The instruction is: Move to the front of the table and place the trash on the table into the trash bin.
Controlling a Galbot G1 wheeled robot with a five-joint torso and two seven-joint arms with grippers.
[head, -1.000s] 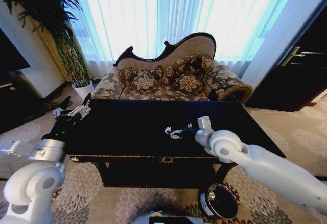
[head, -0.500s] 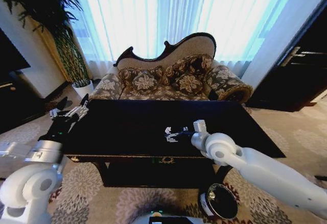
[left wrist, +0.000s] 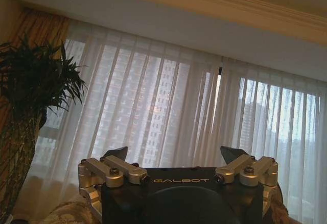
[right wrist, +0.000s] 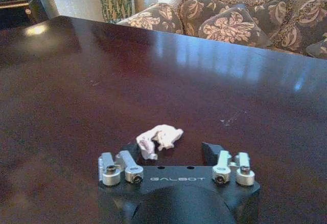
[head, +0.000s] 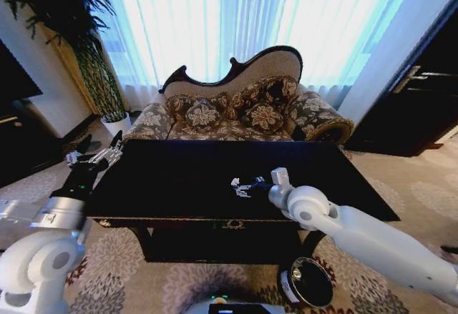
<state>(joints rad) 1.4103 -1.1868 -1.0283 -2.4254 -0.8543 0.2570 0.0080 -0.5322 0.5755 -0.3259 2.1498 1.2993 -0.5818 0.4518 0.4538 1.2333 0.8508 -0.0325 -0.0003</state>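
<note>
The glossy black table (head: 179, 178) stands in front of me with its gold-trimmed front edge nearest. My right gripper (head: 242, 185) hovers low over its middle. In the right wrist view, that gripper (right wrist: 172, 151) is open, and a crumpled white tissue (right wrist: 158, 136) lies on the table top (right wrist: 76, 81) between its fingertips, closer to one of them. Past the table's left end, my left gripper (head: 93, 158) is held up in the air. It (left wrist: 175, 155) is open and holds nothing. The black trash bin (head: 309, 282) stands on the carpet below the table's front right.
An ornate sofa (head: 236, 110) with patterned cushions stands behind the table, in front of bright curtains. A tall potted plant (head: 93, 64) and a dark cabinet (head: 21, 142) are at the left. A dark door (head: 422, 92) is at the right. Patterned carpet surrounds the table.
My right arm has come down a little toward the table. My left gripper has barely moved.
</note>
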